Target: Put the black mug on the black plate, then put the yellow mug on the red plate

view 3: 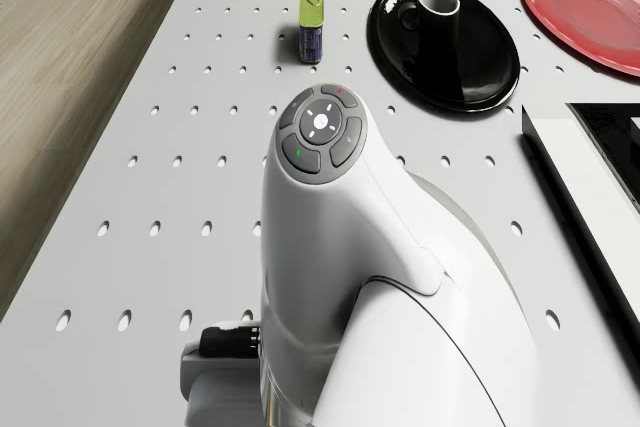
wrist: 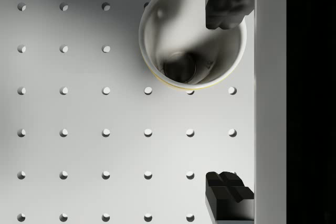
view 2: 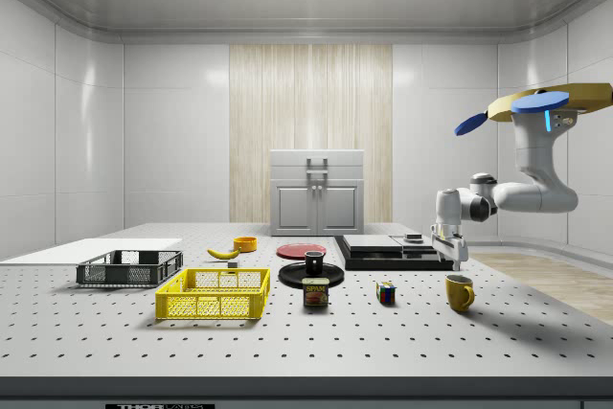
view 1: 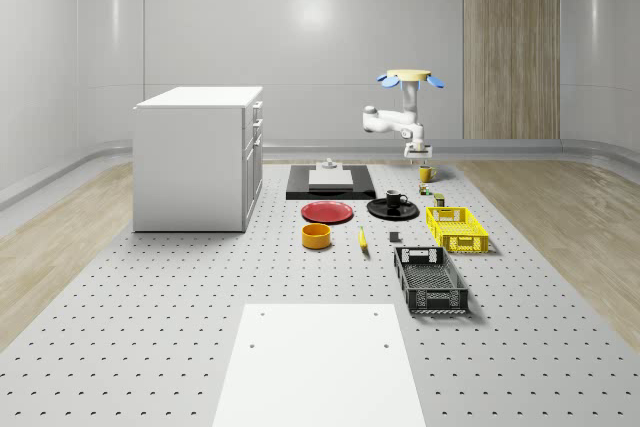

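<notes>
Yellow mug [view 2: 460, 292] stood upright on the table [view 1: 150, 327], mouth up, as the hovering drone [view 1: 411, 78] hung its arm downward, gripper [wrist: 229, 100] wide open and empty just above.

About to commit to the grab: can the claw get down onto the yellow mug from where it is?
No. The claw hangs open just above the yellow mug, one finger over its rim, nothing between them; the drone hovers overhead.
</notes>
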